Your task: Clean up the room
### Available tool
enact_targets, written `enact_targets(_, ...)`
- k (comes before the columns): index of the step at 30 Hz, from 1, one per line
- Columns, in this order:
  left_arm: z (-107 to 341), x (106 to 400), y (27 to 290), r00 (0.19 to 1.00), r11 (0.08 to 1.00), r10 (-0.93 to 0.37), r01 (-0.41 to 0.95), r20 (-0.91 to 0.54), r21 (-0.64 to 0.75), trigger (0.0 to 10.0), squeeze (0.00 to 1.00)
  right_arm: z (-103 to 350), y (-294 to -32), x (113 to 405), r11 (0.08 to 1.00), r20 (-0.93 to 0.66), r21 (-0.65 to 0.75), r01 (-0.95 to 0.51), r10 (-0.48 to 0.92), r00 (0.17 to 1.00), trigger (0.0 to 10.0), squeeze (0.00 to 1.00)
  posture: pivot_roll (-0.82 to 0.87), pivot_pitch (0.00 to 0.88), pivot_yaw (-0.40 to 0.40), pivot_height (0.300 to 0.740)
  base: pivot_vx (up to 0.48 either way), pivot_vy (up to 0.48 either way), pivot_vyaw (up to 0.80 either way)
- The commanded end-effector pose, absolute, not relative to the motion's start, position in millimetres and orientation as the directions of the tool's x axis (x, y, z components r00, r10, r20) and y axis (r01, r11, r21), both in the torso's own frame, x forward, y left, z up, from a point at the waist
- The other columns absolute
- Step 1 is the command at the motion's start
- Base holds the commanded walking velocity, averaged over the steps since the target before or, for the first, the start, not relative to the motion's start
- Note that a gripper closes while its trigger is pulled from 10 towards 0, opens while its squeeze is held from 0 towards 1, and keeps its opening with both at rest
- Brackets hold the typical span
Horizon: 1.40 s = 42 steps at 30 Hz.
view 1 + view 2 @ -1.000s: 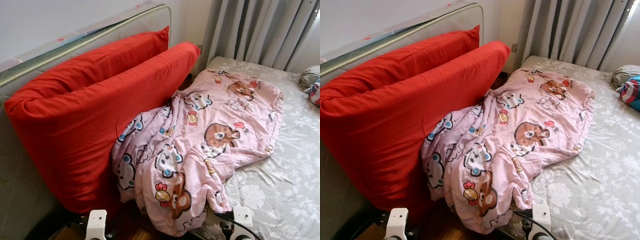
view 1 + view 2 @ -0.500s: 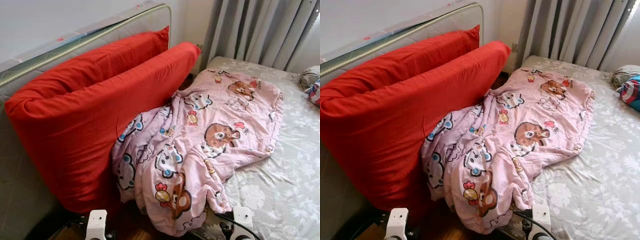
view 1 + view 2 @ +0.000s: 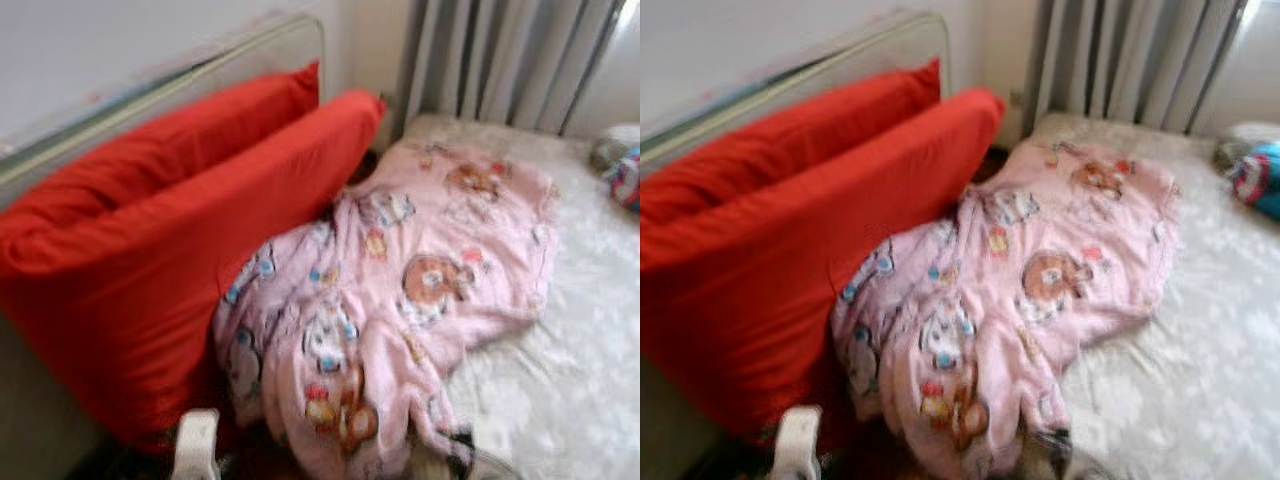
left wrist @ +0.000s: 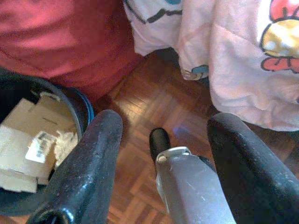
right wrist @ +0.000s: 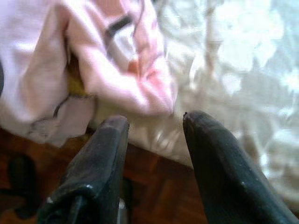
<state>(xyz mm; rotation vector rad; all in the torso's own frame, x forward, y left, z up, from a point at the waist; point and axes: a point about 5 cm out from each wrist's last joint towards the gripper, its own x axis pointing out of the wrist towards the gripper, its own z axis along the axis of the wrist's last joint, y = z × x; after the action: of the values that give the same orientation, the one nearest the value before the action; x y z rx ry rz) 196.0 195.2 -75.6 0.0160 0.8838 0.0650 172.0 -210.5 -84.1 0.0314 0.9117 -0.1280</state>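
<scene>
Bed (image 3: 580, 400): I see its grey floral sheet half bared.
Red cushions (image 3: 170, 260): propped upright against the wall.
Pink blanket (image 3: 400, 300): crumpled, spilling off the bed's edge, awaiting tidying.
Left gripper (image 4: 161, 163): fingers spread, empty, above parquet.
Right gripper (image 5: 149, 158): released, near the blanket's hem.

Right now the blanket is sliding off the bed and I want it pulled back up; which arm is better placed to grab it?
Probably the right. Its open tool points at the blanket's hanging edge by the bed, while the left tool, also open, faces bare floor beside a bin.
</scene>
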Motion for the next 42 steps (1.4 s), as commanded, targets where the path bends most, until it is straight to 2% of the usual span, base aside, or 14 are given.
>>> enact_targets(1, -78, 188, 206, 0.615, 0.996, 0.093, -0.071, -0.783, 0.063, 10.0, 0.0, -82, -201, 180, 0.993, -0.776, 0.0, 0.115, -0.072, 0.626, 10.0, 0.0, -0.09, 0.019, -0.013, 0.74, 0.0, 0.0, 0.0)
enact_targets(15, -77, 190, 207, 0.624, 0.995, 0.101, -0.074, -0.775, 0.07, 10.0, 0.0, -74, -195, 196, 0.996, -0.728, 0.018, 0.085, -0.045, 0.684, 10.0, 0.0, -0.09, 0.026, -0.016, 0.74, 0.0, 0.0, 0.0)
enact_targets(20, -63, 213, 205, 0.715, 0.994, 0.103, -0.089, -0.692, 0.056, 10.0, 0.0, -62, -185, 217, 0.998, -0.666, 0.035, 0.056, -0.018, 0.746, 10.0, 0.0, -0.1, 0.031, -0.017, 0.74, 0.0, 0.0, 0.0)
enact_targets(23, -46, 236, 201, 0.797, 0.996, 0.081, -0.079, -0.599, 0.03, 10.0, 0.0, -49, -182, 235, 0.998, -0.598, 0.053, 0.038, 0.002, 0.802, 10.0, 0.0, -0.1, 0.033, -0.017, 0.74, 0.0, 0.0, 0.0)
enact_targets(24, -34, 251, 197, 0.848, 0.998, 0.063, -0.068, -0.527, 0.01, 10.0, 0.0, -40, -181, 247, 0.998, -0.552, 0.06, 0.028, 0.01, 0.834, 10.0, 0.0, -0.1, 0.034, -0.019, 0.74, 0.0, 0.0, 0.0)
enact_targets(29, -8, 274, 191, 0.928, 0.999, 0.042, -0.043, -0.371, 0.007, 10.0, 0.0, -24, -177, 264, 0.998, -0.462, 0.062, 0.001, 0.028, 0.886, 10.0, 0.0, -0.09, 0.039, -0.022, 0.74, 0.0, 0.0, 0.0)
enact_targets(33, -1, 271, 193, 0.962, 1.0, 0.023, -0.023, -0.272, 0.004, 10.0, 0.0, -16, -174, 268, 0.997, -0.368, 0.067, -0.026, 0.049, 0.929, 10.0, 0.0, -0.09, 0.05, -0.028, 0.74, 0.0, 0.0, 0.0)
enact_targets(42, -4, 251, 206, 0.973, 0.998, 0.068, -0.066, -0.219, 0.018, 10.0, 0.0, -10, -173, 261, 0.996, -0.262, 0.061, -0.058, 0.072, 0.962, 10.0, 0.0, -0.1, 0.062, -0.036, 0.74, 0.0, 0.0, 0.0)
